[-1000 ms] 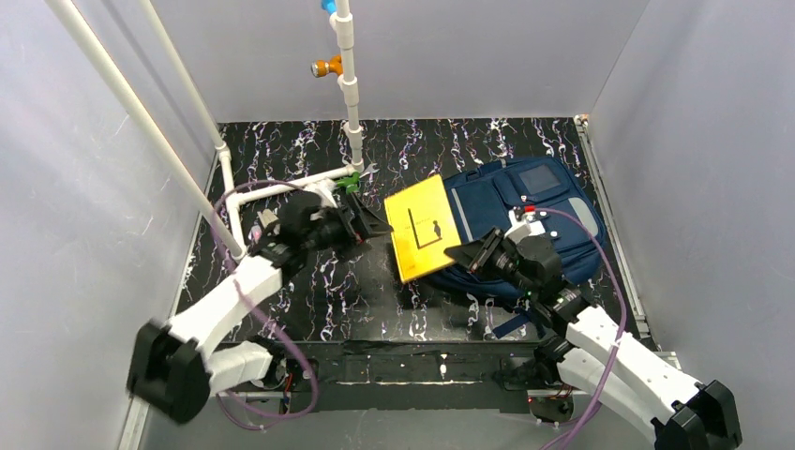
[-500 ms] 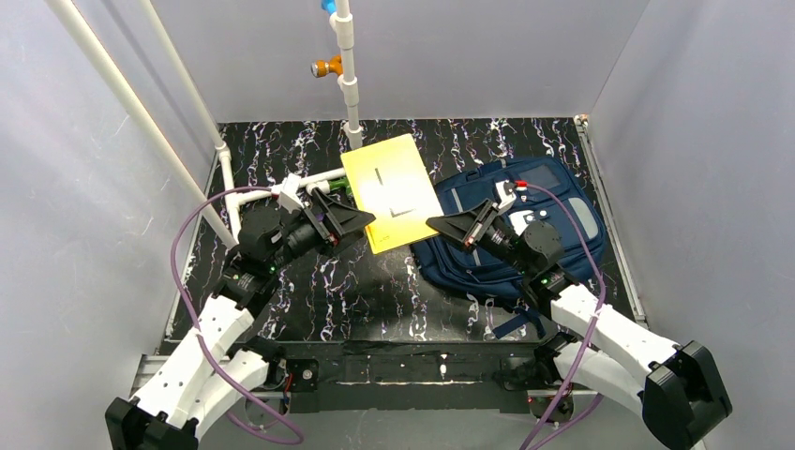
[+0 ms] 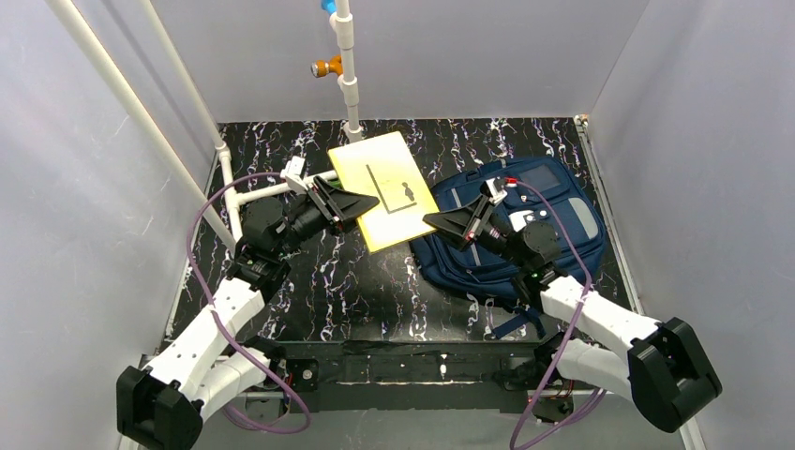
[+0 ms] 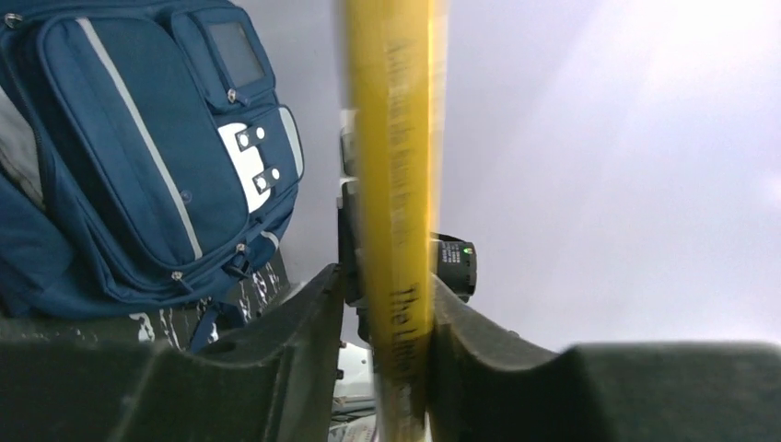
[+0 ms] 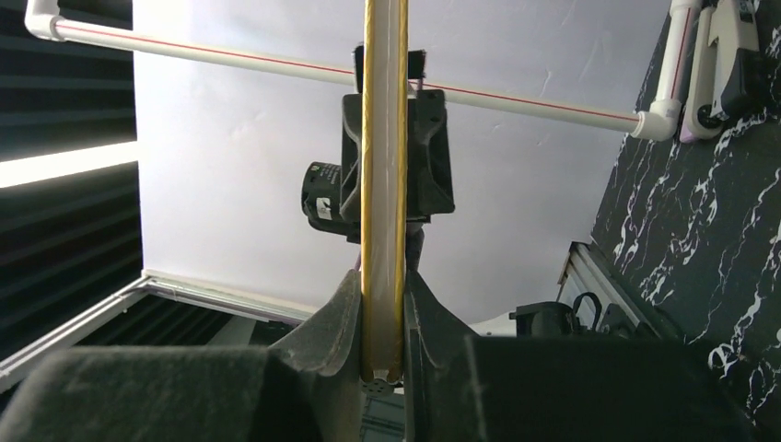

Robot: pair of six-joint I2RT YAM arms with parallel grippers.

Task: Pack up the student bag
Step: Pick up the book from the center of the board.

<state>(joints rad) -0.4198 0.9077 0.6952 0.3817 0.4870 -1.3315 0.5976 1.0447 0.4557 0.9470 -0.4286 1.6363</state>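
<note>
A thin yellow book (image 3: pixel 380 187) hangs in the air between my two arms, left of the student bag (image 3: pixel 539 220), a navy backpack lying flat on the black marbled table. My right gripper (image 3: pixel 439 221) is shut on the book's right edge; in the right wrist view the book (image 5: pixel 382 138) stands edge-on, pinched between the fingers of that gripper (image 5: pixel 379 308). My left gripper (image 3: pixel 364 202) straddles the opposite edge. In the left wrist view the book's spine (image 4: pixel 396 184) sits between the jaws of the left gripper (image 4: pixel 387 304), touching one finger with a narrow gap at the other. The bag (image 4: pixel 120 157) lies beyond.
A white pipe frame (image 3: pixel 272 192) lies on the table behind my left arm. An upright pipe with an orange valve (image 3: pixel 328 67) rises at the back. Grey walls enclose the table on three sides, and a raised rail (image 3: pixel 614 225) runs along the right edge.
The right gripper lifted the book off the bag and carried it back and left. The left arm came up to the book's other edge and its jaws narrowed around it.
</note>
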